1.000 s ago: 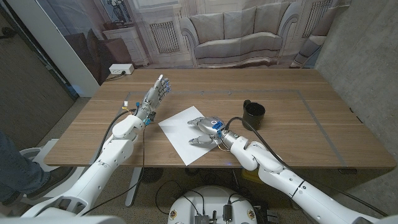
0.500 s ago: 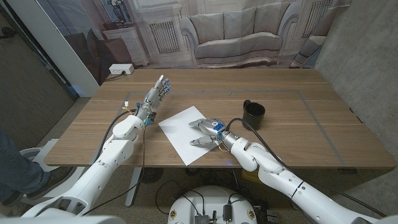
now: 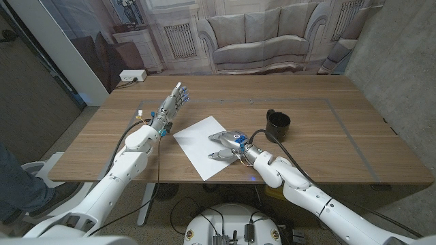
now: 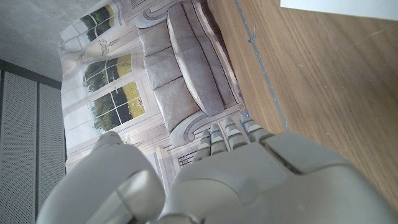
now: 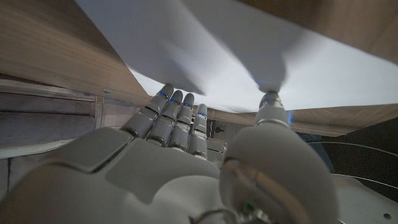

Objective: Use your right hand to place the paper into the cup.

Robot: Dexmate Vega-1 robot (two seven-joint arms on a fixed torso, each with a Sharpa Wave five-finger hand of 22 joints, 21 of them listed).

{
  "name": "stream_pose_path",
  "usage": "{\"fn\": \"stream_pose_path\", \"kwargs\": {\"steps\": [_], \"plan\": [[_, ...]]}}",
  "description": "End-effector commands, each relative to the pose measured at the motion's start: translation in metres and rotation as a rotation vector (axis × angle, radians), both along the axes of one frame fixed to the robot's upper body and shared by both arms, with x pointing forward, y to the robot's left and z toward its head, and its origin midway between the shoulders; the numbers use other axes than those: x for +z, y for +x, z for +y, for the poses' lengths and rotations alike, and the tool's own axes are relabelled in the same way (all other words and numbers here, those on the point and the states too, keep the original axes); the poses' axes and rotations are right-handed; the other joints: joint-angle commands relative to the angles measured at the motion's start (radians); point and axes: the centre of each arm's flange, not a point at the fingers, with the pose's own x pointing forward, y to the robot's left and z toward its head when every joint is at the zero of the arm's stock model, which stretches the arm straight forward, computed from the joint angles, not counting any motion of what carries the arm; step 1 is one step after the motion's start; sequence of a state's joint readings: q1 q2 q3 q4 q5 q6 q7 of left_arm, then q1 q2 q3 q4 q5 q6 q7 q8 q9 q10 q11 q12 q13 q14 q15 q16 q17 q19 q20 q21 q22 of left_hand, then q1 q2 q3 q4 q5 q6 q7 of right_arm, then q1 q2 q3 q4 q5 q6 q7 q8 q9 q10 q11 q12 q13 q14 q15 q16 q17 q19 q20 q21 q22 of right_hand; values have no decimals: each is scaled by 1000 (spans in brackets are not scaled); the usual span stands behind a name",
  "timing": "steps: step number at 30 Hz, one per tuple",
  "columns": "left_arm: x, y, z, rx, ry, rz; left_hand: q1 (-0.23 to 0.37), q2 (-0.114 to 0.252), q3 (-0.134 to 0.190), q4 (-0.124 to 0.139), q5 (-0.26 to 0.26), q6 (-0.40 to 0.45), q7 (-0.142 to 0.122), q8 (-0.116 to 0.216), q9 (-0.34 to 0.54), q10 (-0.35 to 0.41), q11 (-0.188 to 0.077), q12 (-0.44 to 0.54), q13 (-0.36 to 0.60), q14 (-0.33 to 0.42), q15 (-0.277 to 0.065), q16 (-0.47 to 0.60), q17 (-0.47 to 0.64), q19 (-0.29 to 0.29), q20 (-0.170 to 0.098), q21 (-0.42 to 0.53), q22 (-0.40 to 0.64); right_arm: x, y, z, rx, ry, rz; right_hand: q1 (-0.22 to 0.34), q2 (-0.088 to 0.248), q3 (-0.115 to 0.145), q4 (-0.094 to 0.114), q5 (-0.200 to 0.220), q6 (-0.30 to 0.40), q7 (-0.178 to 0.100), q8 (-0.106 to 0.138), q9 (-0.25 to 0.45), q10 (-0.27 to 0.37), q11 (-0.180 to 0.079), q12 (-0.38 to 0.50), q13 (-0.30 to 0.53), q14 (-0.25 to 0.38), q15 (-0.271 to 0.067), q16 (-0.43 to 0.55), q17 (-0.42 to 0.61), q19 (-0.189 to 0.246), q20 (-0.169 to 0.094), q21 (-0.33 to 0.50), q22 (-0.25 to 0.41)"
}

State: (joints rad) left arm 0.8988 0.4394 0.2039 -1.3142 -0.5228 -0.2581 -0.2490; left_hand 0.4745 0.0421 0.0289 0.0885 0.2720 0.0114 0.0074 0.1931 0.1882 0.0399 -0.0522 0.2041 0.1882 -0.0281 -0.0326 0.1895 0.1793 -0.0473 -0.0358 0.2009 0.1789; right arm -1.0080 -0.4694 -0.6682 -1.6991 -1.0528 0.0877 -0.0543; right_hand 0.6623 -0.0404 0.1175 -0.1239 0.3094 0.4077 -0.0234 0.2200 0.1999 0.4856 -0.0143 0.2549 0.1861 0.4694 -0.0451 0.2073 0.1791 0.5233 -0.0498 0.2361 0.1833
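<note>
A white sheet of paper [image 3: 194, 146] lies on the wooden table [image 3: 327, 156], near its front edge. My right hand [image 3: 228, 145] is over the sheet's right part, fingers and thumb spread and their tips touching it. In the right wrist view the paper [image 5: 236, 56] shows the shadows of the fingers [image 5: 174, 102] and the thumb. A dark cup [image 3: 278, 126] with a handle stands upright just right of the paper, beyond my right wrist. My left hand [image 3: 170, 105] is held up with its fingers straight, beyond the paper's left corner, holding nothing. The left wrist view catches a corner of the paper [image 4: 348, 6].
A white power strip [image 3: 132, 75] lies at the table's far left corner. A person's leg [image 3: 13, 177] shows at the picture's left edge, off the table. Bare wood stretches right of the cup and along the far side.
My right hand's fingers have drawn slightly toward the thumb across the paper. The left hand, the cup and the sheet stay where they were.
</note>
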Motion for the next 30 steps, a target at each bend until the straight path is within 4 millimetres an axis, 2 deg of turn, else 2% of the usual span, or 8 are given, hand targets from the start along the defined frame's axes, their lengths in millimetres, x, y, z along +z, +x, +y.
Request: {"fn": "stream_pose_path", "kwargs": {"steps": [1,9,15,22,24,30], "plan": [[-2,3,-7,-9,10,14,4,3,-8,2,-3,7,2,7,2,-2,-8,-1,2,-1,0,-2,5,-11,-59,2,5,-6,2,-5,-5,12,6,5,3,-3,4,9,19,-3,10,0,22,-2,7,1,22,-98,7,5,25,-87,11,6],[-1,-1,-7,-7,10,6,5,3,-10,2,-3,6,2,7,2,-1,-9,0,2,-1,-1,-2,5,-11,-59,3,5,-5,2,-6,-6,13,-8,27,15,5,-2,14,35,-10,11,0,40,-18,7,1,58,-110,12,6,71,-102,26,9],[-1,-2,-7,-8,6,3,5,4,-11,2,-3,6,2,7,2,-3,-9,-1,2,-1,-1,-2,5,-11,-59,3,5,-4,2,-7,-5,18,-25,69,38,21,-13,20,67,-26,16,0,73,-22,11,1,111,-137,21,8,111,-120,39,13],[0,-2,-7,-8,0,1,5,4,-12,2,-3,6,3,7,2,-1,-9,0,2,-1,0,-2,5,-11,-59,3,5,0,1,-7,-2,18,-52,122,61,39,-24,19,110,-37,21,0,120,-49,17,1,179,-170,30,9,159,-137,57,19],[0,-2,-7,-8,-1,1,5,4,-12,2,-3,6,2,7,2,-3,-7,-1,2,-1,0,-2,5,-11,-58,3,5,1,1,-7,-2,18,-54,130,65,41,-24,18,121,-44,23,0,129,-55,18,1,188,-173,30,10,163,-151,58,20],[-1,-1,-7,-10,-5,2,6,5,-13,2,-4,5,2,6,2,-2,-9,-1,2,-1,-1,-2,5,-11,-58,3,5,3,1,-8,2,23,-63,152,78,48,-25,14,148,-54,27,0,151,-62,19,1,215,-177,31,12,177,-159,64,23]]}}
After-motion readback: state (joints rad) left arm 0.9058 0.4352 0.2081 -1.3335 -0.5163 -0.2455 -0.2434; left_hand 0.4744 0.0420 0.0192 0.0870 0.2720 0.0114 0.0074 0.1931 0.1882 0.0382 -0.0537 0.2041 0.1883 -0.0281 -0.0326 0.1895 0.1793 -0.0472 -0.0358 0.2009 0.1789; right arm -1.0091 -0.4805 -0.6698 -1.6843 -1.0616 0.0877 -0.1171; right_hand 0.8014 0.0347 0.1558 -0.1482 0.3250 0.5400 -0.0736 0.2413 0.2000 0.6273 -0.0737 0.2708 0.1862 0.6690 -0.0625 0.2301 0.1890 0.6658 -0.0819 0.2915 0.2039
